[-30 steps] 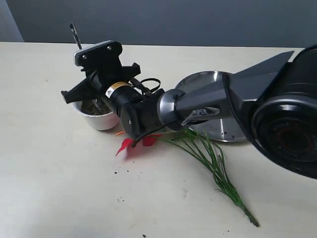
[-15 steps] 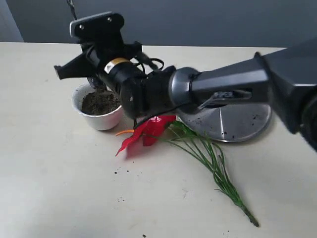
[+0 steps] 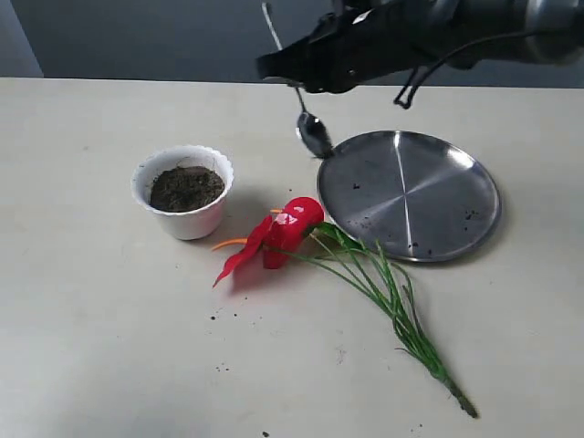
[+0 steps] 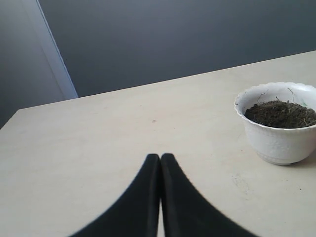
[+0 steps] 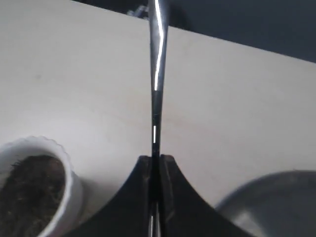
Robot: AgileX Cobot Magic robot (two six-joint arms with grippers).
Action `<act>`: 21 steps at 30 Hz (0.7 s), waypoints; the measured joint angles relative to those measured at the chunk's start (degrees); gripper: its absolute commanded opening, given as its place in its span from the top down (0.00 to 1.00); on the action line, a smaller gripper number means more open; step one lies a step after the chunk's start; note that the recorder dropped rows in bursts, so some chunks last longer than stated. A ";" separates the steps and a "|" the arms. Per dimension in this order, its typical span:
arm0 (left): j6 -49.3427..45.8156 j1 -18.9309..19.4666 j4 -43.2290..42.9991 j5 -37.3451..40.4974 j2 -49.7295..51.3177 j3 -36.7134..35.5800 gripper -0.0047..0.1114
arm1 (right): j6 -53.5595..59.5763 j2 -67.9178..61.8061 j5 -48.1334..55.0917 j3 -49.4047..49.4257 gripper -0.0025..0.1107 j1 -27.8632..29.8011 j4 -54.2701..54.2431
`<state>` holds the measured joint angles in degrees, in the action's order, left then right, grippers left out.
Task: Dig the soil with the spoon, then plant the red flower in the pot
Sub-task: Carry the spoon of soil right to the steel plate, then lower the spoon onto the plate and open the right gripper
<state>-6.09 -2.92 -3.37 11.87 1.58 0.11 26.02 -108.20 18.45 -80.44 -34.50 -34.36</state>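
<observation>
The white scalloped pot (image 3: pixel 183 192) stands on the table, filled with dark soil (image 3: pixel 185 187); the left wrist view shows the pot (image 4: pixel 279 129) and soil (image 4: pixel 281 113) too. My right gripper (image 3: pixel 294 75) hangs high at the back, shut on the silver spoon (image 3: pixel 313 133), whose bowl dangles just above the plate's left edge. In the right wrist view the spoon (image 5: pixel 156 89) runs out from between the pressed fingertips of the right gripper (image 5: pixel 155 159). The red flower (image 3: pixel 285 228) lies flat between pot and plate, green stems trailing right. My left gripper (image 4: pixel 160 158) is shut with nothing in it.
A wide round steel plate (image 3: pixel 420 196) with a few soil crumbs sits right of the flower. Scattered soil specks (image 3: pixel 221 367) dot the table in front. A grey wall stands behind the far table edge.
My right arm has risen from the pot and swung to the right with the spoon, uncovering the pot, the flower and the plate. The spoon's bowl now hangs by the plate's left rim.
</observation>
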 measured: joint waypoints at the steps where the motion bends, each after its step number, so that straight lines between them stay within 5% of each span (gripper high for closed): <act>1: 0.00 0.00 0.00 0.00 0.00 0.00 0.96 | -2.36 0.11 2.42 -0.49 0.98 1.71 2.66; 8: 0.00 0.00 0.00 0.00 0.00 0.00 0.96 | -24.82 -3.61 20.57 -3.40 0.98 10.06 35.65; 21: 0.00 0.00 0.00 0.00 0.00 0.00 0.96 | -26.02 -15.38 18.02 -5.52 0.98 10.18 39.72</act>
<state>-6.09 -2.92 -3.37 11.87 1.58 0.11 0.00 -123.57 36.47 -85.97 -24.32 5.35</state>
